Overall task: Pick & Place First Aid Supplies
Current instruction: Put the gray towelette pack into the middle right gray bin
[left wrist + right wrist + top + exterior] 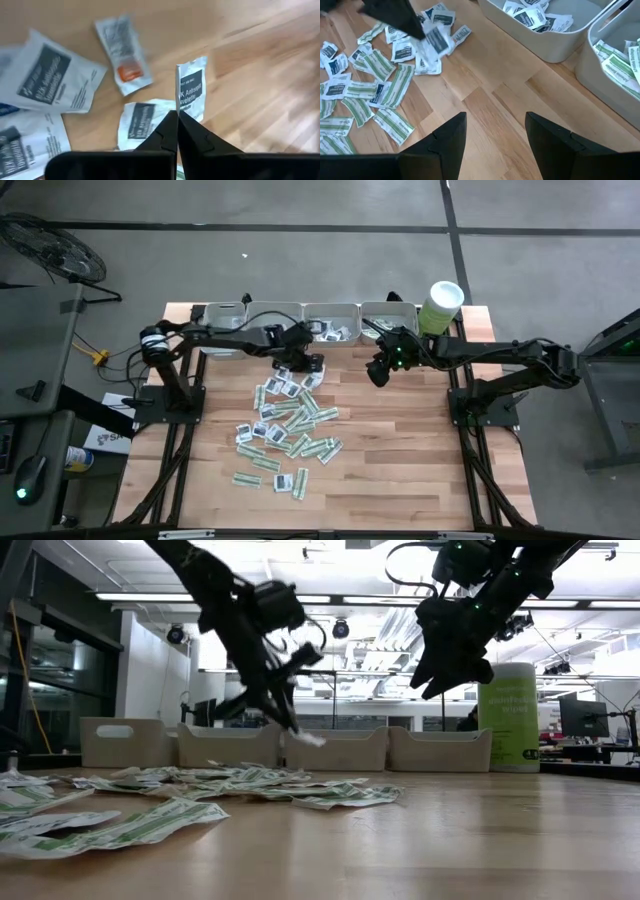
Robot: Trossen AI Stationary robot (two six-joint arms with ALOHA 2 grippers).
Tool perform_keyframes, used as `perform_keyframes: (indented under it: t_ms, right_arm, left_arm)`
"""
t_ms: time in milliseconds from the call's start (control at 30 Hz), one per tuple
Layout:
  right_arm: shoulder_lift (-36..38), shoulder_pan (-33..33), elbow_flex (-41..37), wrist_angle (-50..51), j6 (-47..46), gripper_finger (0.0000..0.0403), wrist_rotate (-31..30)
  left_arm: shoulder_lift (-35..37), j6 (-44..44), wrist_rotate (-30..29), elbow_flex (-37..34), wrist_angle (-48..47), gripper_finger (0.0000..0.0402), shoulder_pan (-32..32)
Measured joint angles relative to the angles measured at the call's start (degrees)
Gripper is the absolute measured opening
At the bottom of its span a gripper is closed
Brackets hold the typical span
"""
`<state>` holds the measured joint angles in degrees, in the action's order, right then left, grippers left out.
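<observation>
Left gripper (177, 116) jaws closed, right gripper (495, 132) jaws apart

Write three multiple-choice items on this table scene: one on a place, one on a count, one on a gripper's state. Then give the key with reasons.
1. Where does the pale green tub stand?
A. at the right end of the tray row
B. among the loose sachets
C. at the table's near edge

2. How many grey trays line the far edge?
A. two
B. four
C. six

3. What is the left gripper doing?
A. hanging open over a tray
B. pinching a white sachet clear of the table
C. resting shut on bare wood

Key: 1 A, the high view shows it beside the last tray. 2 B, four sit side by side. 3 B, its wrist view shows the fingers closed on the sachet's edge; the right gripper hangs open.
</observation>
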<state>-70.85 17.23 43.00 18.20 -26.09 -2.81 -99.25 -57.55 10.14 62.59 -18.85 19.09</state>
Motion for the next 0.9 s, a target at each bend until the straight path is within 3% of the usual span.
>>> perform_keyframes:
  t_ms: [200,400,633,900]
  right_arm:
    - [0.0,0.0,0.0,0.01,0.0,0.0197,0.0]
    - [0.0,0.0,0.0,-0.02,0.0,0.0197,-0.22]
    - [0.0,0.0,0.0,-0.03,0.41,0.0197,-0.22]
    - [0.0,0.0,0.0,-0.05,0.61,0.0197,-0.03]
  left_arm:
    - [2.65,4.51,-7.08,5.04,-4.49,0.0001,0.0]
    - [2.53,12.14,-19.76,10.37,-6.2,0.0,0.0]
    - [1.64,19.83,-34.36,10.98,-4.65,0.0,0.07]
    - [-2.56,22.15,-34.69,10.96,-2.01,0.0,2.55]
